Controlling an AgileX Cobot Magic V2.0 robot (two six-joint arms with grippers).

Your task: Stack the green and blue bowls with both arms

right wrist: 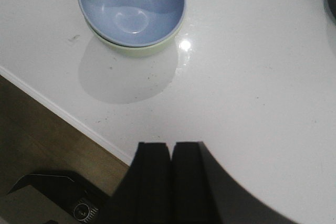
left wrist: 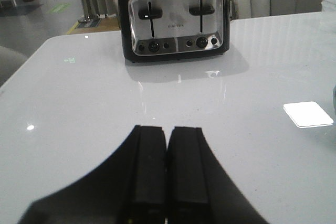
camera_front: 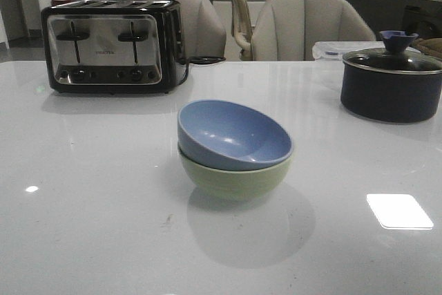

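The dusty blue bowl (camera_front: 235, 135) sits tilted inside the pale green bowl (camera_front: 231, 179) at the middle of the white table. The right wrist view shows the same pair from above, blue bowl (right wrist: 131, 6) nested in the green bowl (right wrist: 137, 51). My right gripper (right wrist: 171, 146) is shut and empty, held over the table's near edge well apart from the bowls. My left gripper (left wrist: 167, 129) is shut and empty above bare tabletop, facing the toaster. Neither gripper shows in the front view.
A black and chrome toaster (camera_front: 110, 46) stands at the back left. A dark navy lidded pot (camera_front: 391, 82) stands at the back right. Chairs (camera_front: 304, 25) line the far side. The table's near edge (right wrist: 63, 114) drops to a wooden floor.
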